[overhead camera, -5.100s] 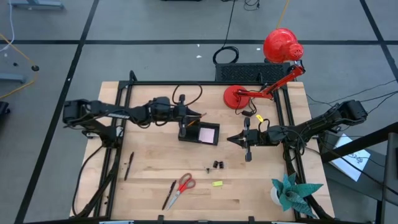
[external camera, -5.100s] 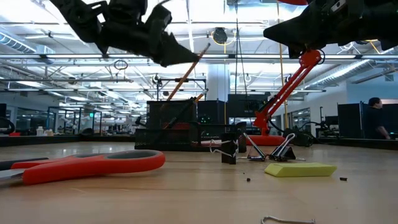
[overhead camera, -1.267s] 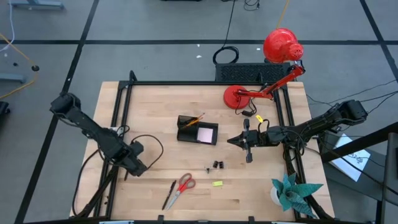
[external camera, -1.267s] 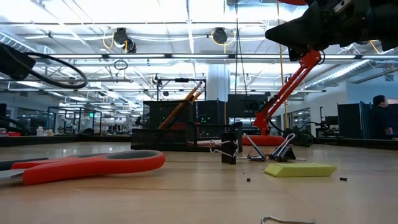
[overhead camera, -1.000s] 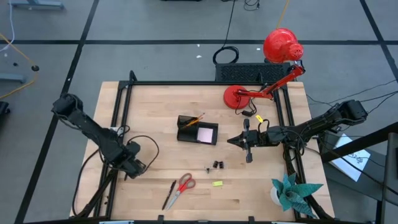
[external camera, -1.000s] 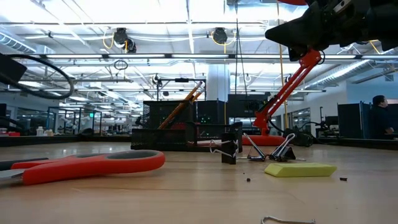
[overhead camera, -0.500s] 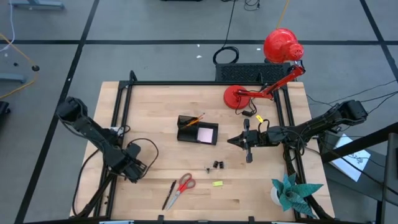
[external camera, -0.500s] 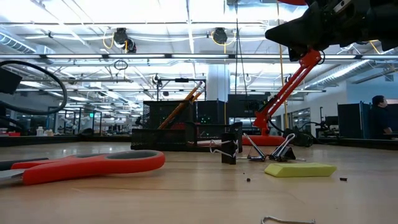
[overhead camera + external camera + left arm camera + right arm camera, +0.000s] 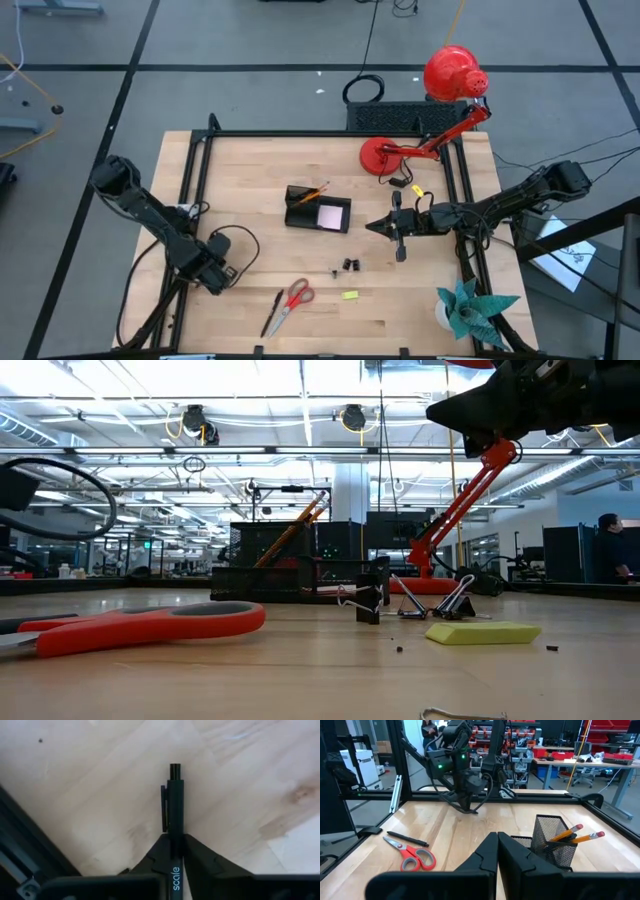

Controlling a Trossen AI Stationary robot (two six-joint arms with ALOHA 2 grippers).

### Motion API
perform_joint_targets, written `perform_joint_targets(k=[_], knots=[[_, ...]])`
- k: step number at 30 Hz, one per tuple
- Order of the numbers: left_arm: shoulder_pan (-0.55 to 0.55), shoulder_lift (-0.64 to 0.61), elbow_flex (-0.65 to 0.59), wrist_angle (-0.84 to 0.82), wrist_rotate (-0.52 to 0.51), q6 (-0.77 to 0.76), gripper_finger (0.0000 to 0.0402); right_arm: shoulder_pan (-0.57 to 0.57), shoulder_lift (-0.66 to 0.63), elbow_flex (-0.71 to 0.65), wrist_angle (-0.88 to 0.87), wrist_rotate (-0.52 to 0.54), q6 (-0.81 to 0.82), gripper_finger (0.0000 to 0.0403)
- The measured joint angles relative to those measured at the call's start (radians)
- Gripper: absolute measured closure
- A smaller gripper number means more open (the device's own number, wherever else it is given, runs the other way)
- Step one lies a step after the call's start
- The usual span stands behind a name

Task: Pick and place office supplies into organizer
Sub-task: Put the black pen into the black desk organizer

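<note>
My left gripper (image 9: 215, 273) is low over the table's left side, pointing down, shut on a black pen (image 9: 175, 805) that lies on the wood. My right gripper (image 9: 385, 227) hovers shut right of the organizer (image 9: 318, 211), touching nothing. The black mesh organizer holds orange pencils (image 9: 314, 190) and a pink sticky-note pad (image 9: 333, 215). Red-handled scissors (image 9: 294, 299) and a second black pen (image 9: 272, 313) lie flat near the near edge. Three black clips (image 9: 349, 265) and a small yellow piece (image 9: 349, 295) rest on the table right of them. My left gripper pinches the black pen's barrel (image 9: 175, 840) between its two fingers, just below the clip. The fingers (image 9: 200, 855) come from above, pointing down, and lie across the pen. The pen's clip end (image 9: 174, 770) sticks out past the fingertips; the pen looks to lie flat on the table.
A red desk lamp (image 9: 452, 75) stands at the far right corner with its base (image 9: 380, 155) on the table. A teal paper plant (image 9: 470, 308) sits at the near right corner. A black frame (image 9: 195, 160) edges the table. Bare wood lies between the left gripper and the organizer.
My left arm has lowered and moved far to the left and toward the table's near edge, bringing its gripper down onto the black pen. My right arm has kept still, and the orange pencil my left gripper held is now in the organizer; no other object on the table has moved.
</note>
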Motion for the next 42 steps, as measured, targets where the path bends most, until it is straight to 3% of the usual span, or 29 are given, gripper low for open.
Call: perform_joint_targets(k=[3,7,12,18,24,28,31,35,42], knots=[[-0.002,0.001,0.005,0.004,-0.039,0.061,0.0390,0.000,0.000,0.000,0.000,0.000,0.000,0.0399],[-0.003,0.002,0.030,0.002,-0.100,0.163,0.0369,0.000,0.000,0.000,0.003,0.000,0.000,0.0399],[0.017,-0.020,0.058,0.107,-0.347,0.282,0.0346,0.000,0.000,0.000,0.006,0.000,0.000,0.0399],[0.086,-0.063,0.058,0.294,-0.573,0.530,0.0380,0.000,0.000,0.000,0.019,0.000,0.000,0.0399],[0.174,-0.152,0.058,0.490,-0.774,0.916,0.0374,0.000,0.000,0.000,0.019,0.000,-0.001,0.0399],[0.237,-0.226,0.057,0.706,-0.849,1.286,0.0361,0.000,0.000,0.000,0.020,0.000,-0.003,0.0399],[0.290,-0.269,0.057,0.922,-0.848,1.588,0.0361,0.000,0.000,0.000,0.021,0.000,-0.003,0.0399],[0.368,-0.296,0.060,1.160,-0.734,1.883,0.0371,0.000,0.000,0.000,0.024,0.000,-0.004,0.0399],[0.529,-0.298,0.060,1.232,-0.535,1.986,0.0364,0.000,0.000,0.000,0.013,0.000,-0.004,0.0399]])
